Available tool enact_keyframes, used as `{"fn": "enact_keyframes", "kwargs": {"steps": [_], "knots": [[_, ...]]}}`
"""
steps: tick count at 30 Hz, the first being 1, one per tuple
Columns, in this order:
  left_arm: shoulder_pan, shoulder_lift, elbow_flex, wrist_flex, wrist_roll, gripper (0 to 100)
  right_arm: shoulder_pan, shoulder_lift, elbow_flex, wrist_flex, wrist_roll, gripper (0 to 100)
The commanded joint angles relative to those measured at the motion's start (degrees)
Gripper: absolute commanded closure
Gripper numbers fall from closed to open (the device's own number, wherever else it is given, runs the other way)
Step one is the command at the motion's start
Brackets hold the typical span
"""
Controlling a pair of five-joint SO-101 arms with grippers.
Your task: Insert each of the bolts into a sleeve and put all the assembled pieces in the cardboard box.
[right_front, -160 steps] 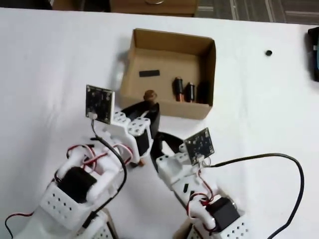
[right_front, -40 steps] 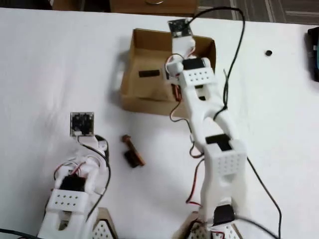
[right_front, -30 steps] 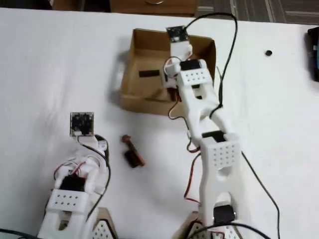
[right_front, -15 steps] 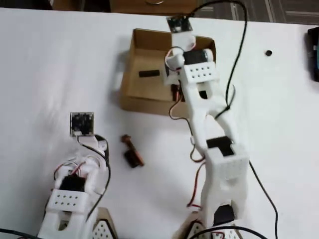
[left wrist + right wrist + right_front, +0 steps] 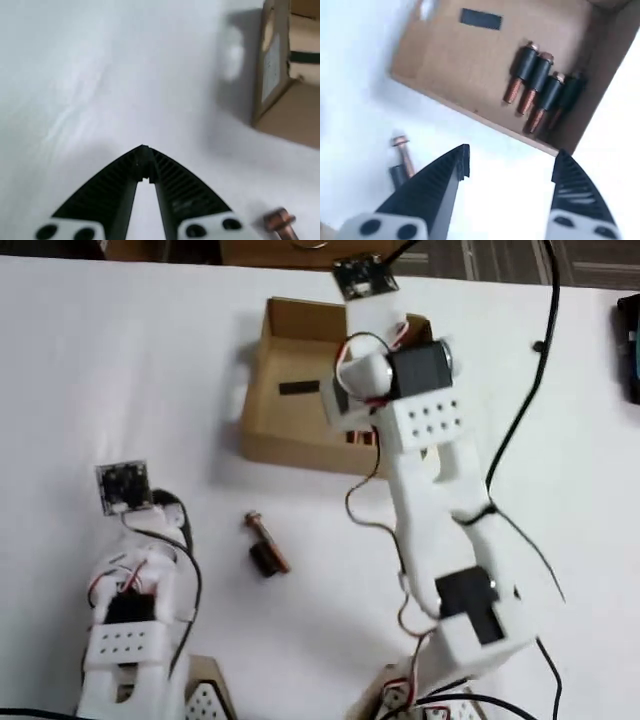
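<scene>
A copper bolt (image 5: 258,531) lies on the white table with a black sleeve (image 5: 264,559) at its threaded end. It lies between the two arms, in front of the cardboard box (image 5: 262,408). The right wrist view has the same bolt (image 5: 403,152) beside a fingertip. In the box (image 5: 445,102), several assembled bolt-and-sleeve pieces (image 5: 540,82) lie side by side against one wall. My right gripper (image 5: 512,160) hangs open and holds nothing, above the box's near wall. My left gripper (image 5: 145,172) is shut and empty, low over the table; the bolt's head (image 5: 280,220) shows near it.
A black rectangle (image 5: 481,19) is stuck on the box floor. A small black dot (image 5: 539,345) lies on the table at the far right, and a dark object (image 5: 629,335) sits at the right edge. The right arm's cable (image 5: 520,410) loops beside it.
The right arm has risen and drawn back from the box. The left arm has swung a little to the left. The bolt and sleeve on the table have stayed put.
</scene>
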Motion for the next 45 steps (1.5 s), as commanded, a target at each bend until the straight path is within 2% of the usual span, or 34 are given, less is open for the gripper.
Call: {"fn": "enact_keyframes", "kwargs": {"steps": [1, 10, 16, 23, 27, 30, 34, 45], "knots": [[-1.6, -0.5, 1.3, -1.9, 0.1, 98, -3.7, -8.8, 0.8, 1.4, 0.2, 74.4], [-2.6, -0.5, 1.3, -2.0, 0.1, 98, -19.1, -24.7, 25.1, 1.3, -0.1, 74.4], [-3.9, -0.5, 1.3, -3.1, 0.1, 98, -24.8, -24.2, 36.8, 0.0, -0.1, 74.4], [-4.9, -0.5, 1.3, -3.2, 0.1, 98, -29.5, -19.9, 51.5, -15.8, -0.2, 74.5], [-8.0, -0.3, 1.3, -2.4, 0.1, 98, -32.1, -18.6, 53.9, -23.2, -2.6, 75.3], [-13.4, -0.5, 1.3, 1.2, 0.1, 98, -34.0, -16.9, 53.9, -24.6, -4.0, 80.3], [-17.8, -0.5, 1.3, 1.8, 0.0, 98, -34.2, -14.5, 53.9, -26.0, -3.9, 84.8], [-18.8, -0.6, 1.3, 1.4, 0.0, 98, -32.5, -2.3, 53.7, -34.6, -4.1, 85.4]]}}
